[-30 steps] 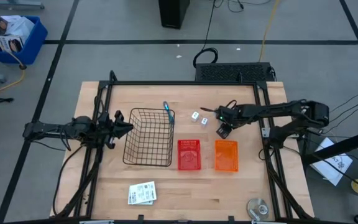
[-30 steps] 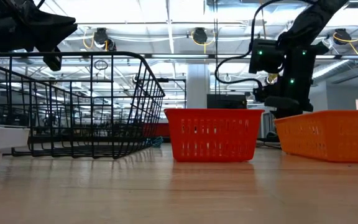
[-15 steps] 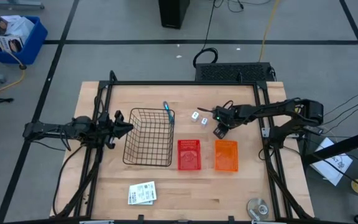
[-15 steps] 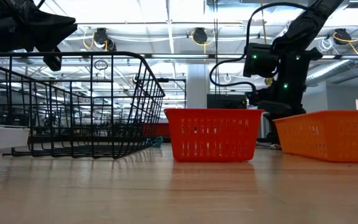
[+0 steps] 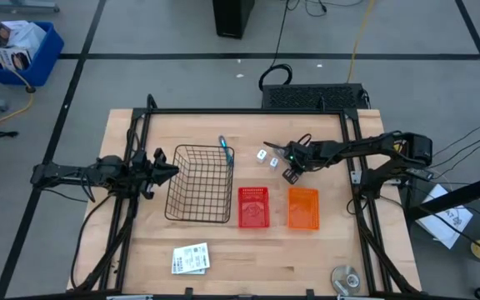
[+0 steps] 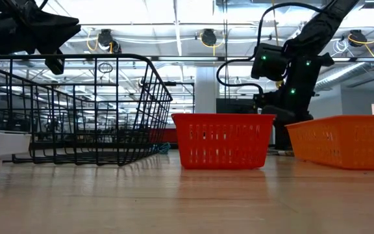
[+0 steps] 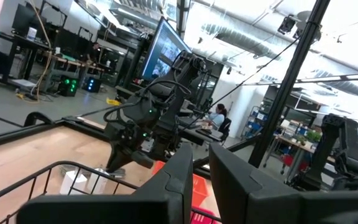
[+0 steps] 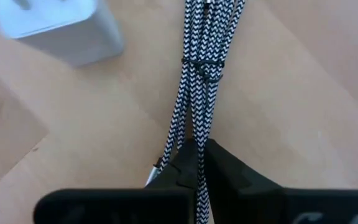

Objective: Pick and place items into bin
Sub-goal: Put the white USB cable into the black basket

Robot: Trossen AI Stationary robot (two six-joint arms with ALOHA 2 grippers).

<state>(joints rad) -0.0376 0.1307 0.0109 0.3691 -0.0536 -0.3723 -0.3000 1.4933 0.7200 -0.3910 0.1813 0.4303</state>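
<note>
Light wood bench on grey floor; right claw clenched on braided cable; left claw nearly closed, empty.

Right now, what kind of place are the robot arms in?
Probably a robotics lab or workshop. Behind the wooden table there are big screens, desks with computers, a seated person, and bare pipes and lamps on the ceiling.

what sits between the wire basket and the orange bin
The red bin sits between the wire basket and the orange bin, clearest in the high view.
</note>
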